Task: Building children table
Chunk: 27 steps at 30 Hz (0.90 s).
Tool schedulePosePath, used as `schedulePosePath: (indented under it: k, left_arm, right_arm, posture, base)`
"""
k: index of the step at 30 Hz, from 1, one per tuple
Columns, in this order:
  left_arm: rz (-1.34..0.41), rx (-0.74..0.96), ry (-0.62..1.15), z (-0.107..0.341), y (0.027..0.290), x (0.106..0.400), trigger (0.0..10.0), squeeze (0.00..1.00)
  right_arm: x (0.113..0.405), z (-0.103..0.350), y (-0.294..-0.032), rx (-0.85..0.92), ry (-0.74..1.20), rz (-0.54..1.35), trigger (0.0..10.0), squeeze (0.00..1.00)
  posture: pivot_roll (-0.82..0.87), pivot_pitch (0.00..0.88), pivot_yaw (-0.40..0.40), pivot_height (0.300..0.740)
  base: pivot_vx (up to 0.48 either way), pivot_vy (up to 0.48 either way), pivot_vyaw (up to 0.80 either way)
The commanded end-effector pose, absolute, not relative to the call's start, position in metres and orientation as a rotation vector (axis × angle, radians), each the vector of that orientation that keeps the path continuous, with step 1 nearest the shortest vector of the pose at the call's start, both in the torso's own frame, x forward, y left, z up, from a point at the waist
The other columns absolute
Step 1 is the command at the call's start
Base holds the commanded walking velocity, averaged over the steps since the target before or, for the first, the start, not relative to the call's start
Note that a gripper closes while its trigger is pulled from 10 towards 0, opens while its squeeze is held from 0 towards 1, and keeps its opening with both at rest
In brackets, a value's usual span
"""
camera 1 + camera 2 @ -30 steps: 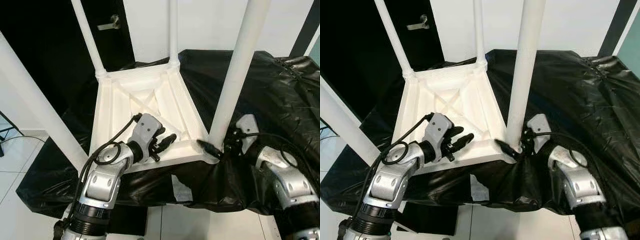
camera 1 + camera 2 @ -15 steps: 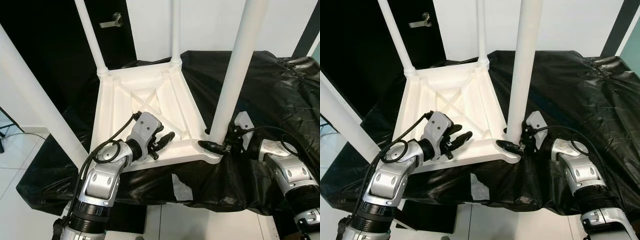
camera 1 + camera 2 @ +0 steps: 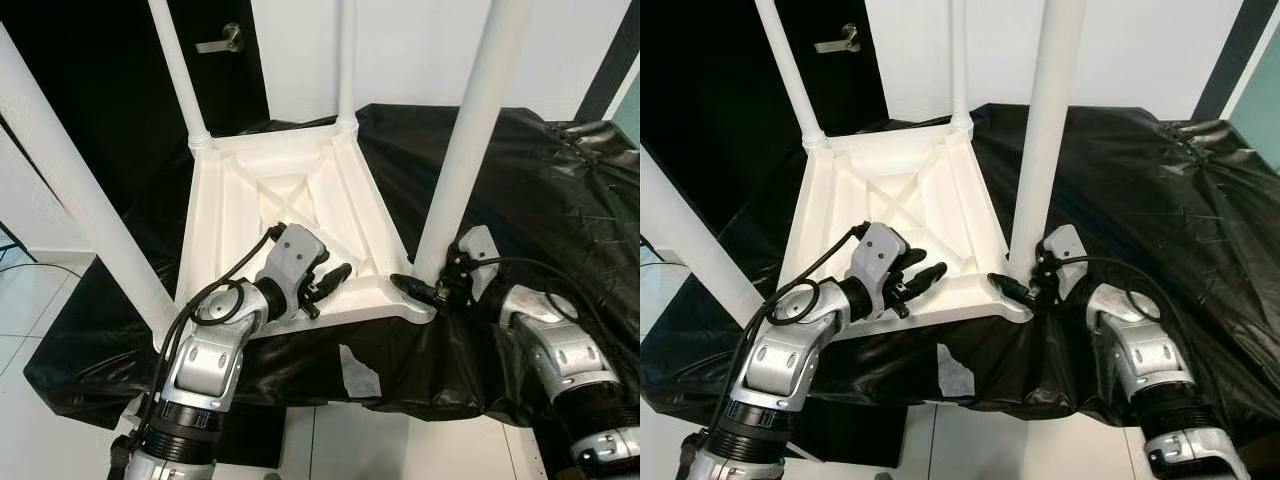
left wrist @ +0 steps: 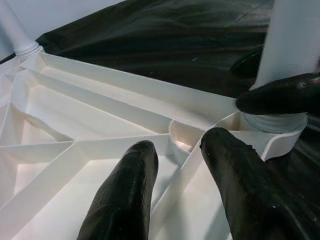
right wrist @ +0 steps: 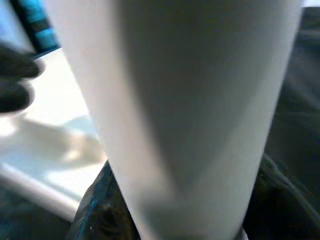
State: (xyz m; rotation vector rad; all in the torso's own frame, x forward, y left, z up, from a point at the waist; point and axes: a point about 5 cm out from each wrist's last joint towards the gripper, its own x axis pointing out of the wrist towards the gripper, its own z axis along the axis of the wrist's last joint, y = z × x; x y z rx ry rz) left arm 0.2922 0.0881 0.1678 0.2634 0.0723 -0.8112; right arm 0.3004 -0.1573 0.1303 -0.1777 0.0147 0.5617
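Children's table (image 3: 290,215): white plastic, lying upside down on a surface covered by black plastic sheeting (image 3: 540,190), ribbed underside facing up, near edge close to the sheeting's front border. Four white legs stand upward from the corner sockets: two far legs, thin in the view, one near leg at the robot's left (image 3: 75,180), and one near leg at the robot's right (image 3: 470,140).

Left gripper (image 3: 328,283): held above the underside, close to the near rim of the table frame. In the left wrist view its fingers (image 4: 125,195) are parted, straddling one of the white ribs, with a round socket just ahead of them; nothing is clamped between them.

Right gripper (image 3: 425,292): at the base of the near right leg, where the leg meets its corner socket. One black finger (image 3: 410,288) lies across the front of the leg's foot; the same fingertip shows in the left wrist view, against the leg just above the socket collar. The right wrist view is blurred, with the leg very close ahead. The fingers appear closed around the leg base.

Surroundings: white wall behind, a dark door with a metal handle (image 3: 222,42) at the far left, pale tiled floor below the sheeting.
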Motion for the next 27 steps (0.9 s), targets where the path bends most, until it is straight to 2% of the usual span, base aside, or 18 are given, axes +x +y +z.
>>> schedulePosePath:
  k: [1,9,15,23,24,27]
  left_arm:
    - [-0.661,0.275,0.062,0.165,0.095,0.297,10.0,0.00]
    - [-0.637,0.280,0.060,0.166,0.098,0.298,10.0,0.00]
    - [-0.617,0.270,0.056,0.166,0.099,0.300,10.0,0.00]
    - [-0.608,0.293,0.052,0.166,0.102,0.304,10.0,0.00]
    - [-0.602,0.286,0.052,0.166,0.102,0.305,10.0,0.00]
    - [-0.591,0.281,0.043,0.168,0.103,0.307,10.0,0.00]
  right_arm:
    - [0.293,0.108,-0.152,-0.217,0.123,0.426,10.0,0.00]
    - [0.282,0.103,-0.125,-0.108,0.101,0.203,10.0,0.00]
    - [0.274,0.110,-0.105,-0.008,0.058,0.127,10.0,0.00]
    - [0.273,0.115,-0.107,0.000,0.039,0.085,10.0,0.00]
    - [0.274,0.118,-0.108,0.006,0.026,0.084,10.0,1.00]
    - [0.272,0.126,-0.112,-0.015,-0.023,0.119,10.0,1.00]
  posture:
    - [-0.03,0.000,0.006,0.740]
    - [-0.02,0.000,-0.003,0.740]
    - [-0.03,0.000,0.007,0.740]
    - [-0.03,0.000,0.006,0.740]
    - [-0.03,0.000,0.007,0.740]
    - [-0.04,0.000,0.009,0.740]
  base:
    - [0.000,0.000,0.00]
    - [0.000,0.000,0.00]
    - [0.000,0.000,0.00]
    - [0.000,0.000,0.00]
    - [0.000,0.000,0.00]
    - [0.000,0.000,0.00]
